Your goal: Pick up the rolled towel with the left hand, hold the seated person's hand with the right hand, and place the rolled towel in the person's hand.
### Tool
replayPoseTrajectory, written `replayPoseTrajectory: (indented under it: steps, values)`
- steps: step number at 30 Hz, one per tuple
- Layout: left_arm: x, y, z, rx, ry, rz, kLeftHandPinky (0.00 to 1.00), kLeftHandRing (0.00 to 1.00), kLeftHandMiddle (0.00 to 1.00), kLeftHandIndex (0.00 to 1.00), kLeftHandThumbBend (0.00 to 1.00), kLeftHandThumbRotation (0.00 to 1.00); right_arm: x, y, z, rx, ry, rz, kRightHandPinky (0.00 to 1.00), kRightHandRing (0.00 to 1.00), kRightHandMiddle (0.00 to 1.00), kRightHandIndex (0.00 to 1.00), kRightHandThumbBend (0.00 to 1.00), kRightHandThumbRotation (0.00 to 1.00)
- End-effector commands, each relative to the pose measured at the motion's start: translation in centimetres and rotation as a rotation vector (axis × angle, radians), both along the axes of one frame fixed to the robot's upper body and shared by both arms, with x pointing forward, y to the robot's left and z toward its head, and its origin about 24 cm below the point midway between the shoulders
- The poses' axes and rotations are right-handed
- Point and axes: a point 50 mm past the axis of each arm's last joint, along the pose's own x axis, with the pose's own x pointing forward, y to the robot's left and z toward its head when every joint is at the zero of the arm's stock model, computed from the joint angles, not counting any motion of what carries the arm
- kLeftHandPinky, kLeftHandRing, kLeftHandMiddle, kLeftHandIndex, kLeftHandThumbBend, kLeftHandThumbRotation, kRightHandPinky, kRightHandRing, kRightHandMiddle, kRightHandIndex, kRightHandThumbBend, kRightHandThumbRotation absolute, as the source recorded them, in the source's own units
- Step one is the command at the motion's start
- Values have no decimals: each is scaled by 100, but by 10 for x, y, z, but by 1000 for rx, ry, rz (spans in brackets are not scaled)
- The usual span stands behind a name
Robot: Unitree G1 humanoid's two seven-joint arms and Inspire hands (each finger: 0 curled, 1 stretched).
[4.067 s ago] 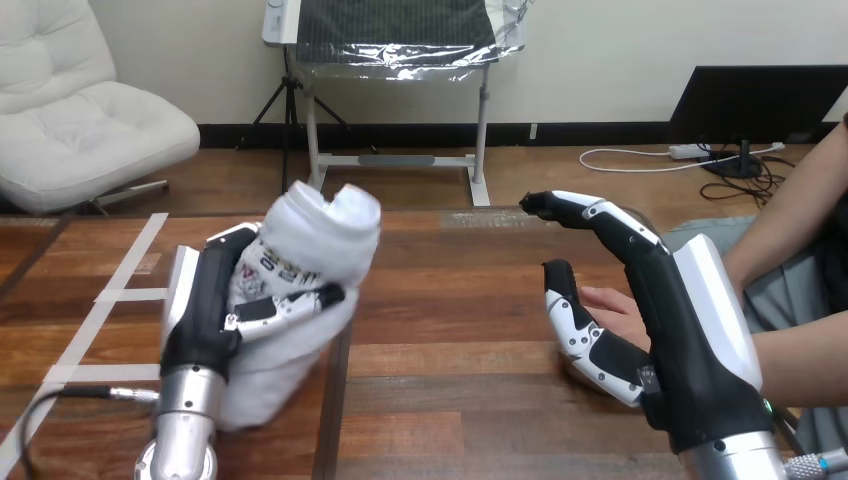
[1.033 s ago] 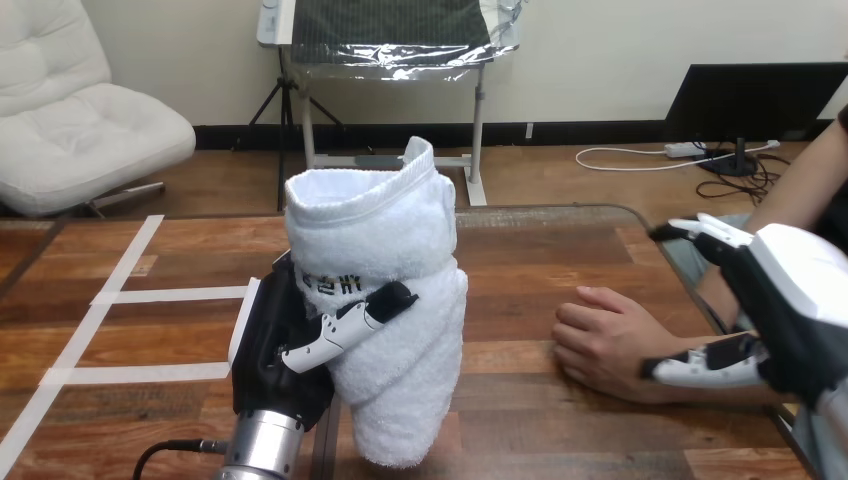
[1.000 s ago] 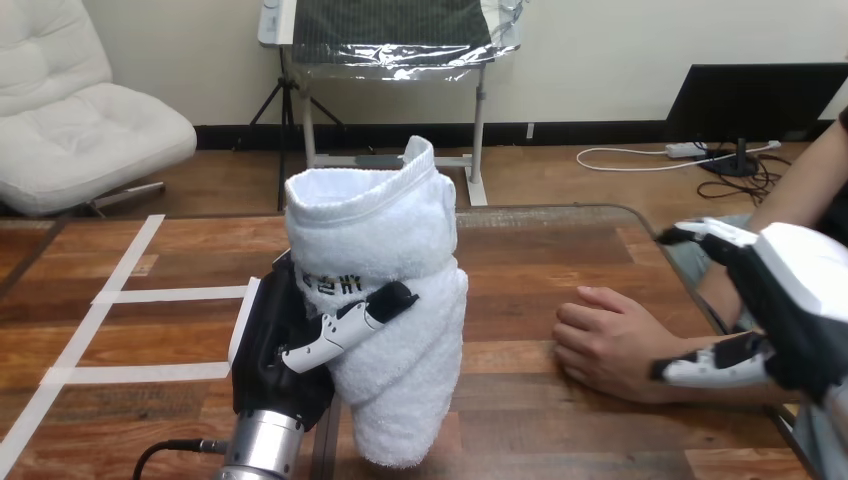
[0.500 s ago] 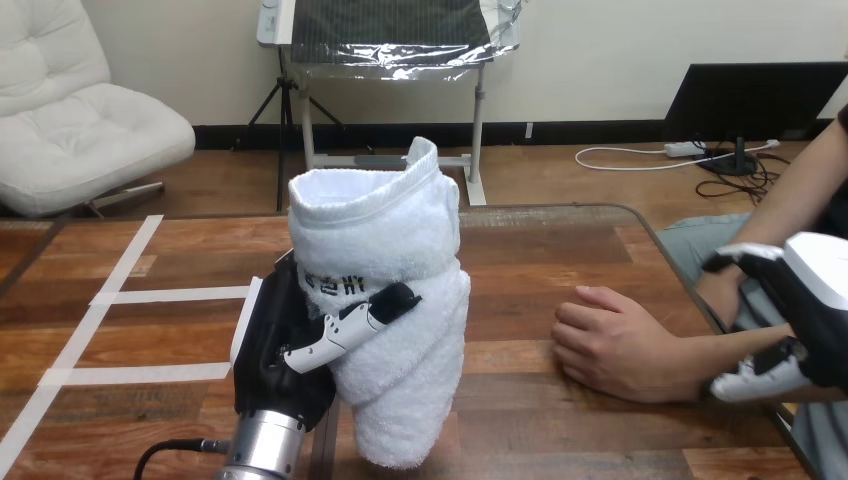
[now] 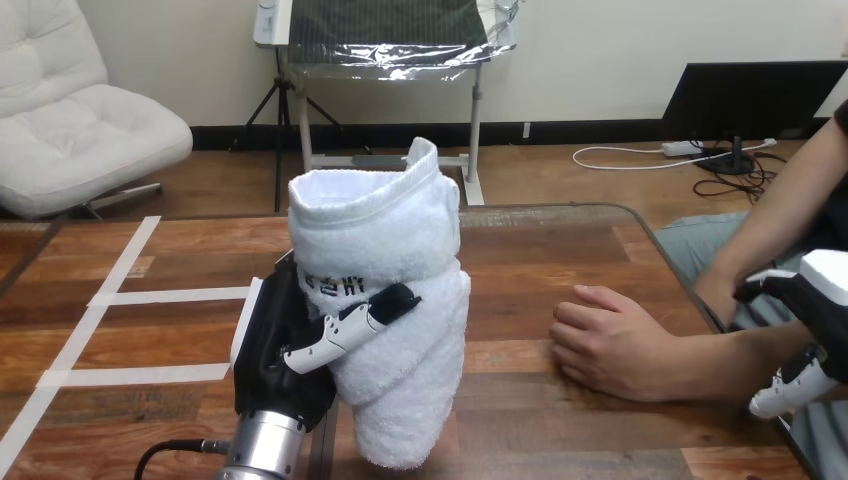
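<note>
The rolled white towel (image 5: 385, 260) stands upright above the table at the centre-left. My left hand (image 5: 275, 350) is shut on it, thumb across its front and palm against its left side. The person's hand (image 5: 605, 340) rests palm down on the wooden table (image 5: 560, 250) at the right, fingers loosely curled, and holds nothing. My right hand (image 5: 825, 300) is at the right edge, open. Its fingers (image 5: 760, 285) arch over the person's forearm and its thumb (image 5: 790, 392) sits below it. I cannot tell whether they touch the arm.
White tape strips (image 5: 170, 295) mark the table's left part. The person's other forearm (image 5: 770, 225) slants down at the far right, beyond the table's rounded right corner. Bare wood lies between the towel and the person's hand.
My right hand has drawn back to the right along the person's forearm, from beside the wrist to the view's edge. The towel, my left hand and the person's hand have stayed put.
</note>
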Motion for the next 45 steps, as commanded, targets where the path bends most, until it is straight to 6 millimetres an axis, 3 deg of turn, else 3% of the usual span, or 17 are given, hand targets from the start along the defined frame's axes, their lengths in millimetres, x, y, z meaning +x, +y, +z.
replayPoseTrajectory:
  steps: [1,25,45]
  values:
    - [9,-16,17,-84,-84,-6,37,41,45,49,91,9,19,0,19,-66,-11,20,87,93,92,88,83,0]
    - [7,-9,17,-76,-74,4,36,40,45,48,90,9,47,-6,-2,-182,178,37,90,94,93,89,82,0]
    - [4,-5,16,-73,-62,23,35,40,44,48,90,10,59,-5,-21,-234,224,89,92,95,94,89,80,9]
